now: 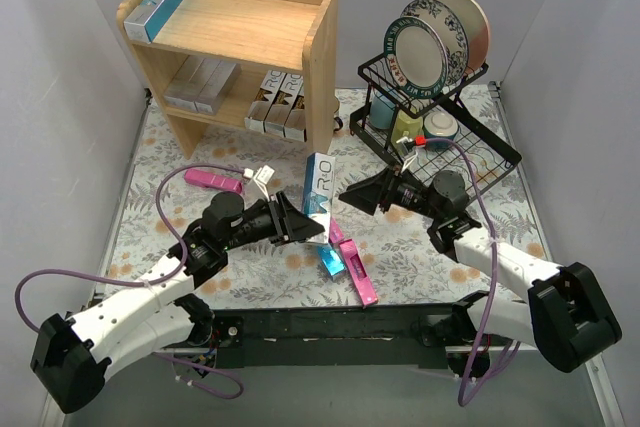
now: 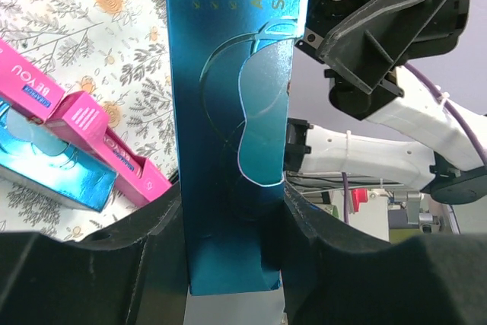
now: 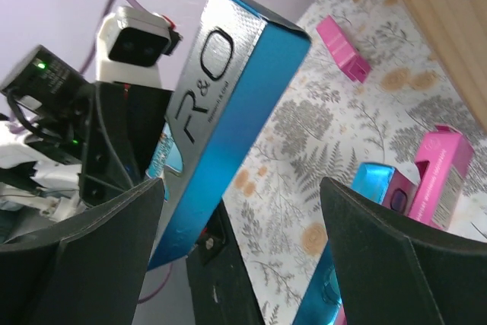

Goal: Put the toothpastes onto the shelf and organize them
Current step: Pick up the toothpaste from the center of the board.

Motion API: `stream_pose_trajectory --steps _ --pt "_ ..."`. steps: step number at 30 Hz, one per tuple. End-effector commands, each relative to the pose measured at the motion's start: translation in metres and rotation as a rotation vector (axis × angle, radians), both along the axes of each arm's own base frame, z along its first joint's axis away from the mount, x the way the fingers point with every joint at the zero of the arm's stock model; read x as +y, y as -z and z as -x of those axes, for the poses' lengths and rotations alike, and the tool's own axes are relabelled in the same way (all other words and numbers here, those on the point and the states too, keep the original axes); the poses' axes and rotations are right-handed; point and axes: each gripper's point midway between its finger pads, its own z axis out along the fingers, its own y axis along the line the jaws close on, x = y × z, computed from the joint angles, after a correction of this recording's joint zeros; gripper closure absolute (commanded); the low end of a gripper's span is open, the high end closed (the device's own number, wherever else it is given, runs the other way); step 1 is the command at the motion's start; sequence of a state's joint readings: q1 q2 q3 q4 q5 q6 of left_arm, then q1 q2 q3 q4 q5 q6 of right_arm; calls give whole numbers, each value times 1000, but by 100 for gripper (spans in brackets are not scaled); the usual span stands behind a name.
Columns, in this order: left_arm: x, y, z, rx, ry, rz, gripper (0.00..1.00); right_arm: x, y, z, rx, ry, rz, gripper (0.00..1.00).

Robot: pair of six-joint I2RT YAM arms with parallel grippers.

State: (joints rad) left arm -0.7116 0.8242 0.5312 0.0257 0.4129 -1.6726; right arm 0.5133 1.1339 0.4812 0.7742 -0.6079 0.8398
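Hidden: part of the toothpaste carton [image 1: 318,185], covered by our left gripper [image 1: 305,222], which is clamped on it
Looks: silver face, teal-blue sides
Where: upright over the surface [image 1: 260,282], short of the shelf [image 1: 320,57]
Right gripper [image 1: 348,193]: wide apart, holding nothing

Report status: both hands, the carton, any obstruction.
Left hand shut on upright silver-and-teal cardboard carton. Right hand open, close beside it. Ahead, light wooden two-tier shelf; hot-pink carton lying on floral mat before it.
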Motion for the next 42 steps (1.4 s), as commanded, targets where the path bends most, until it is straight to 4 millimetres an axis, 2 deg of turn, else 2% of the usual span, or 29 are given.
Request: stream_pose_trajectory --steps 1,6,11,17,23,31,36,42 --pt "-9 -32 1 -93 26 109 64 5 -61 2 -106 -50 -182 8" --pt "-15 -38 -1 -99 16 146 64 12 -68 -3 -75 -90 -220 10" --pt "-23 -34 -3 -68 21 179 64 14 -82 -1 -88 -130 -264 11" --pt "-33 -41 0 -87 47 217 64 18 -86 -2 -57 -165 -290 14" --pt "-38 -51 3 -138 65 241 64 23 -79 -3 16 -196 -297 18" --pt "-40 -61 11 -183 95 278 63 25 -70 -9 56 -185 -281 18" --pt "-42 -53 9 -163 94 268 63 25 -79 -6 33 -203 -300 20" --pt "-45 -39 5 -134 88 242 61 23 -82 -5 64 -210 -321 31"
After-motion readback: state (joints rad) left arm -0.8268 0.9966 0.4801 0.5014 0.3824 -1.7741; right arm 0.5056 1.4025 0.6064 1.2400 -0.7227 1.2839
